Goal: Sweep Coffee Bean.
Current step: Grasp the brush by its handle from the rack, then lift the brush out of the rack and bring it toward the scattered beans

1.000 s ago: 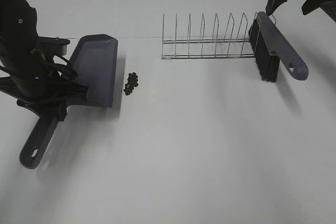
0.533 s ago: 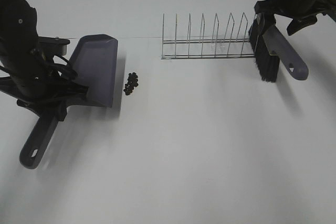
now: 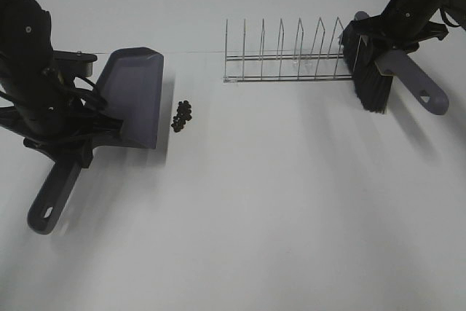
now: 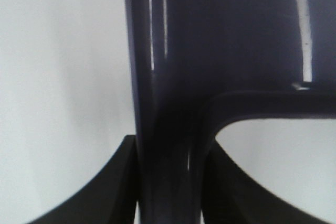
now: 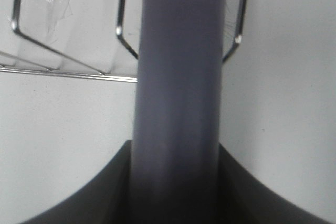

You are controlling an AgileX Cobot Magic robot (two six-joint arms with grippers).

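Exterior high: coffee bean (image 3: 182, 115) just beside dustpan (image 3: 135, 98) edge.

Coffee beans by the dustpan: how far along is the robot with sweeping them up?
Done: the left gripper holds the dustpan by its handle, blade edge set beside the coffee beans. In hand: the right gripper is shut on the brush by the wire rack. Left: all the sweeping itself; the beans lie heaped on the table, none in the pan.

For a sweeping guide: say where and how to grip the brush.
Grip the brush by its straight handle near the bristle head, from above, jaws across its narrow width. The wire rack flanks the bristles, leaving the handle's top free; the right gripper clamps there.
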